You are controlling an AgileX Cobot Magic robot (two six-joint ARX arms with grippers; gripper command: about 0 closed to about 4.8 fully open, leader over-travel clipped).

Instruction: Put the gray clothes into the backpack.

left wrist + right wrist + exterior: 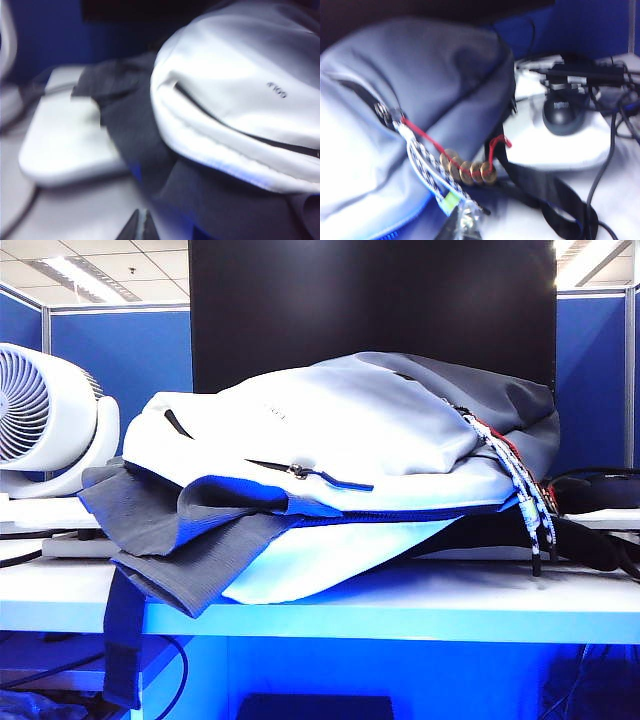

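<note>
The gray clothes (165,530) are seen bunched at the fan-side end of the backpack (340,430), partly tucked into its opening. A fold is draped out over the worktop (400,605) edge, with a dark strip hanging below that edge. In the left wrist view the dark ribbed cloth (135,135) is shown pressed under the backpack's white shell (240,100).

The backpack is laid on its side on the worktop, white panel up, darker gray panel at the end away from the fan. A zipper pull (298,472) is noted on the white face. Speckled cords (525,495) are hung from the gray end; in the right wrist view they (427,167) are seen beside a red string threaded with coins (467,171), and a black strap (555,200) is looped on the worktop just beside the backpack.

The left gripper (141,227) is held over the worktop near the clothes, fingers pressed together, nothing gripped. The right gripper (457,230) is placed at the backpack's gray end, just beside the cords, fingers likewise closed and empty.

A white fan (45,420) is stood beyond the clothes. Cables (605,165) are strewn past the strap.
</note>
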